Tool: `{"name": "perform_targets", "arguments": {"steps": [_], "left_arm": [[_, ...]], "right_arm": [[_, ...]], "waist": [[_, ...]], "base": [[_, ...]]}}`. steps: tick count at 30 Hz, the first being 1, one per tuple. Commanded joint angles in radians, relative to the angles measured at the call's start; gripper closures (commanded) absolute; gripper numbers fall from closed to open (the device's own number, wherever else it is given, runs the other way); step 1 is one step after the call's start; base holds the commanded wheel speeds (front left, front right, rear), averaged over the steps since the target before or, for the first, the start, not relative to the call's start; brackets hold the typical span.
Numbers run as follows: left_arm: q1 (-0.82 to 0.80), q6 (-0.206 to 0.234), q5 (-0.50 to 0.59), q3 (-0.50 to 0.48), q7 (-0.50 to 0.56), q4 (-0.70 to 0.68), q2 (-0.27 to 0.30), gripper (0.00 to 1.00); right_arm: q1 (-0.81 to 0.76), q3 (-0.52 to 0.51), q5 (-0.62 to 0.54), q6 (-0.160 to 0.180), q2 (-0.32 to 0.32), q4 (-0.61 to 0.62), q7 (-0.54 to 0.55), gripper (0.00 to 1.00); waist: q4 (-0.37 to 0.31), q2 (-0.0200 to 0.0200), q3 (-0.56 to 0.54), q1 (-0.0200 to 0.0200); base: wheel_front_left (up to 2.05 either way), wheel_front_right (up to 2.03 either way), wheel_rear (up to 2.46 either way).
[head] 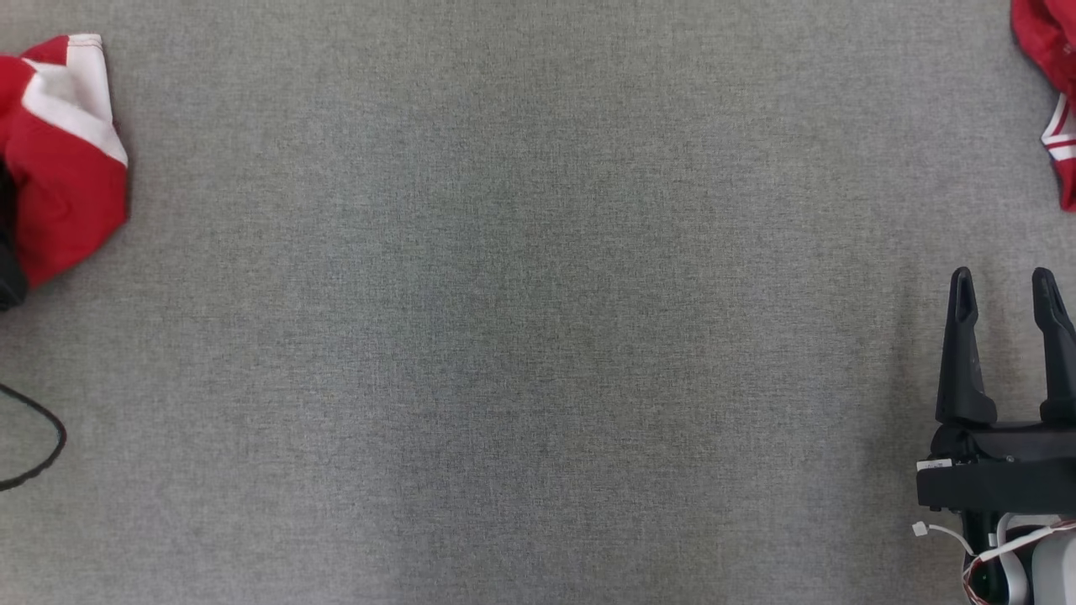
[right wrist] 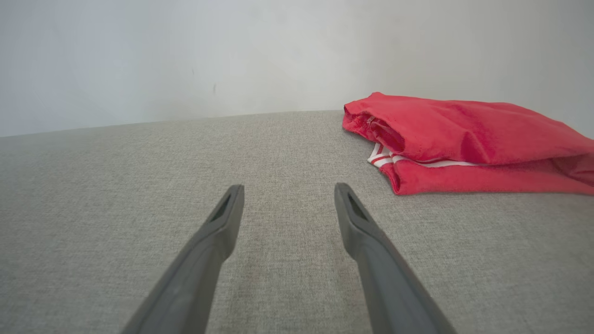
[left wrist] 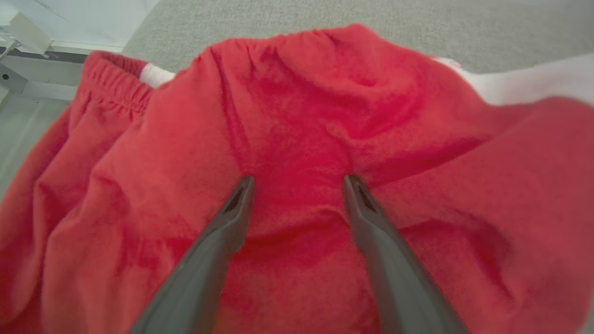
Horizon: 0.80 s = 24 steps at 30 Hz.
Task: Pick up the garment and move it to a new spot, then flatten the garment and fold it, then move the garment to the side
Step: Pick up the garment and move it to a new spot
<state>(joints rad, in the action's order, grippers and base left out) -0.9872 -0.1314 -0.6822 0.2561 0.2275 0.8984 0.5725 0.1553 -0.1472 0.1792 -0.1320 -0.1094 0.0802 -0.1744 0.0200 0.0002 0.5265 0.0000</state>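
A crumpled red garment (head: pixel 67 168) with a white band lies at the far left edge of the grey cloth-covered surface in the head view. Up close in the left wrist view the garment (left wrist: pixel 297 116) shows its elastic waistband at the upper left. My left gripper (left wrist: pixel 298 180) stands open, both fingertips down on the red cloth with a hump of it between them. At the lower right of the head view my right gripper (head: pixel 1004 281) is open above bare surface; in its own wrist view the right gripper (right wrist: pixel 287 188) has nothing between its fingers.
A second red garment (right wrist: pixel 464 139), folded, with white stripes, lies at the far right (head: pixel 1046 84). A black cable (head: pixel 46 445) loops in at the left edge. A white frame (left wrist: pixel 32 60) stands beyond the surface's edge, and a pale wall (right wrist: pixel 185 55) behind.
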Motion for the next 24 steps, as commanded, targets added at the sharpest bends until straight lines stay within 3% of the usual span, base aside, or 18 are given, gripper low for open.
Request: {"name": "perform_targets", "arguments": {"steps": [1, 2, 3, 4, 5, 12, 24], "left_arm": [[-0.008, 0.003, -0.016, 0.014, 0.025, 0.017, 0.002, 0.00], [-0.010, 0.003, -0.035, 0.017, 0.038, 0.028, 0.001, 0.00], [-0.009, 0.003, -0.040, 0.023, 0.050, 0.038, -0.001, 0.66], [-0.006, 0.003, -0.044, 0.036, 0.060, 0.043, -0.001, 0.93], [0.000, 0.003, -0.050, 0.050, 0.068, 0.050, -0.001, 1.00], [-0.004, 0.003, -0.049, 0.090, -0.028, 0.057, 0.019, 1.00], [-0.117, 0.010, 0.020, 0.148, -0.321, 0.006, 0.056, 1.00]], "right_arm": [[-0.003, -0.002, -0.004, 0.003, -0.004, 0.007, 0.006, 0.00], [-0.004, 0.001, -0.005, 0.003, -0.004, 0.008, 0.007, 0.00], [-0.004, 0.003, -0.006, 0.003, -0.003, 0.010, 0.010, 0.00], [-0.005, 0.006, -0.006, 0.003, -0.002, 0.011, 0.012, 0.00], [-0.005, 0.008, -0.006, 0.003, -0.001, 0.011, 0.013, 0.00], [-0.010, 0.007, -0.003, 0.003, 0.001, 0.003, 0.009, 0.00], [-0.008, 0.046, 0.032, 0.003, 0.017, -0.097, -0.032, 0.00]], "waist": [[-0.001, -0.0002, -0.005, 0.0000], [-0.003, -0.0002, -0.008, 0.0000], [-0.004, -0.0002, -0.011, 0.0000], [-0.006, -0.0002, -0.015, 0.0000], [-0.008, -0.0002, -0.019, 0.0000], [-0.007, -0.0002, -0.050, 0.0000], [0.011, -0.0002, -0.187, 0.0000]], "base": [[0.00, 0.00, 0.00], [0.00, 0.00, 0.00], [0.00, 0.00, 0.00], [0.00, 0.00, 0.00], [0.00, 0.00, 0.00], [0.00, 0.00, 0.00], [0.00, 0.00, 0.00]]}}
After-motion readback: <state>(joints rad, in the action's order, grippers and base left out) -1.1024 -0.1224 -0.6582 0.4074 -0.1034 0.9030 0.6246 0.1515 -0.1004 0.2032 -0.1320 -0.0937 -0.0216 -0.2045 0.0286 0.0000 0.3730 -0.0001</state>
